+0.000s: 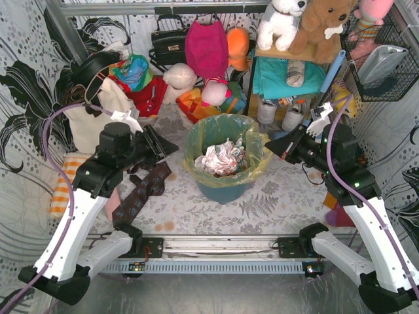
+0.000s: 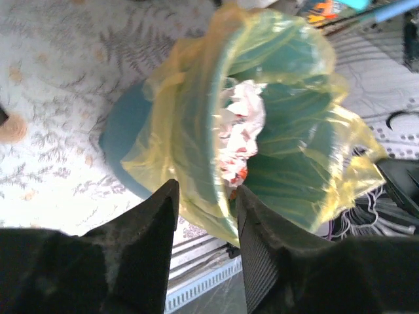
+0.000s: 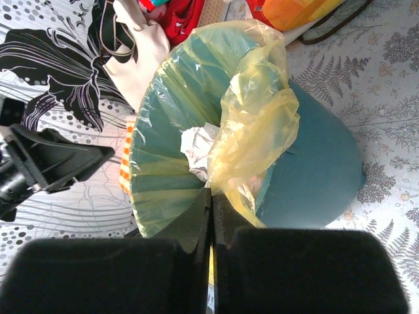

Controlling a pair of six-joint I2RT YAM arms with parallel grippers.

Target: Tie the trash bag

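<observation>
Now | bag: lines the bin, top folded over the bin's edge, paper inside | left claw: open, empty, just left of the bin | right claw: closed on bag film at the bin's right rim

The thin yellow-green plastic trash bag is translucent, glossy and crinkled. The crumpled white paper inside looks matt. The round teal plastic bin is smooth and dull. Fern-printed cloth covers my worktop. My left hand has matt, grainy black fingers.
</observation>
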